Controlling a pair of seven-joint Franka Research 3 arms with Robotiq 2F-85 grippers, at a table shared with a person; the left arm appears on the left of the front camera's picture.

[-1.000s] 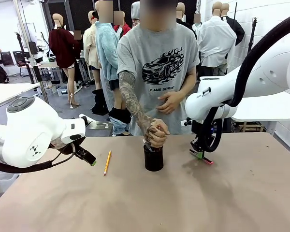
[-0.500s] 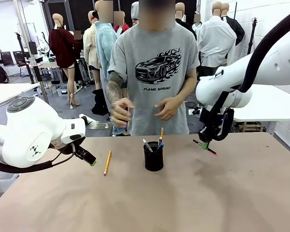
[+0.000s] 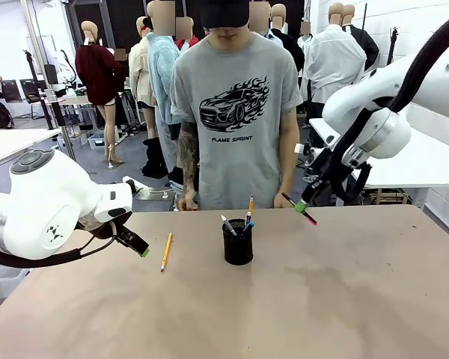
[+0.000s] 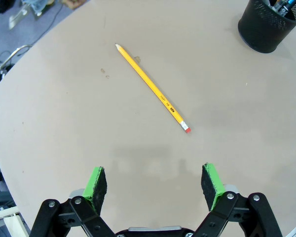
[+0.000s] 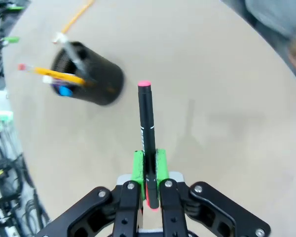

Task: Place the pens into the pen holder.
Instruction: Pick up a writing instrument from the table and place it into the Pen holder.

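Note:
The black mesh pen holder stands mid-table with a yellow pencil, a white-tipped pen and a blue-tipped pen sticking out of it. In the right wrist view the pen holder lies up and to the left. My right gripper is raised to the right of the holder and shut on a black marker with a pink end. Another yellow pencil lies flat on the table left of the holder. My left gripper hovers open just short of that pencil, touching nothing.
A person in a grey T-shirt stands at the far edge, arms down at the sides. The brown table has free room in front of and to the right of the holder.
The person's hands left the holder and dropped to the sides. My right gripper lifted the marker off the table and carried it up and left toward the holder. The left arm stayed still.

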